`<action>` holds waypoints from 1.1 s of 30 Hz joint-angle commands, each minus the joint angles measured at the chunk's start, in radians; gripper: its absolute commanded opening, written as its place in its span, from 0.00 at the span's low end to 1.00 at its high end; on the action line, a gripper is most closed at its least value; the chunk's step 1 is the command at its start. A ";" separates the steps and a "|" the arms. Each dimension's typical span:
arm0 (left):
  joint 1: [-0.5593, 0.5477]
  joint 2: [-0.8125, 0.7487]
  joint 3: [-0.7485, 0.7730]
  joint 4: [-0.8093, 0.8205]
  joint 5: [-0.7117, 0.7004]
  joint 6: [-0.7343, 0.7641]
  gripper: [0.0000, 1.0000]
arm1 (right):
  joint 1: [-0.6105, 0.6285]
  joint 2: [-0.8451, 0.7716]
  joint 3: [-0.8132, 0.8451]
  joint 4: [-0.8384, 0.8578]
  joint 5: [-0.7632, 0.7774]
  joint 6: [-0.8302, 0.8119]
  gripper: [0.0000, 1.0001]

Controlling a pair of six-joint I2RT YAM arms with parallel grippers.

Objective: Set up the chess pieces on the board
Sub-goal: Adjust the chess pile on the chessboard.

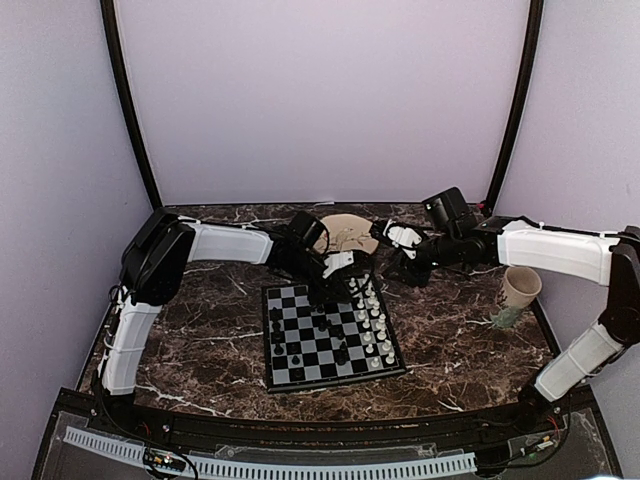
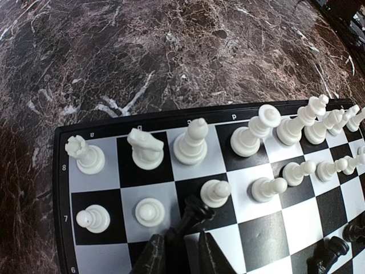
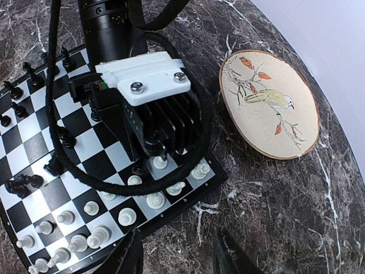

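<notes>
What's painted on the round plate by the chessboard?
The plate shows a bird on an orange-leaved branch; right wrist view.

Top cam: high, behind table's (image 1: 460,340) near edge, looks down + fwd, far off. L wrist cam: v. close over board's (image 2: 142,117) white-piece corner. R wrist cam: further back, same corner + plate (image 3: 268,103). All 3 share board.

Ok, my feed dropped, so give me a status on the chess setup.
Left gripper pinching a black piece on the board. Right gripper open, empty, beside it. White pawn close by the held piece.
</notes>
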 commanded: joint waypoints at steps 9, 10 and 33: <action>0.020 -0.105 -0.125 -0.019 -0.048 -0.027 0.16 | -0.003 0.009 0.012 0.007 -0.020 -0.002 0.42; 0.021 -0.110 -0.127 -0.019 -0.047 -0.026 0.16 | -0.002 0.009 0.014 0.005 -0.020 -0.002 0.42; -0.001 -0.041 -0.047 0.032 0.041 0.049 0.39 | -0.003 0.024 0.017 0.000 -0.021 -0.003 0.42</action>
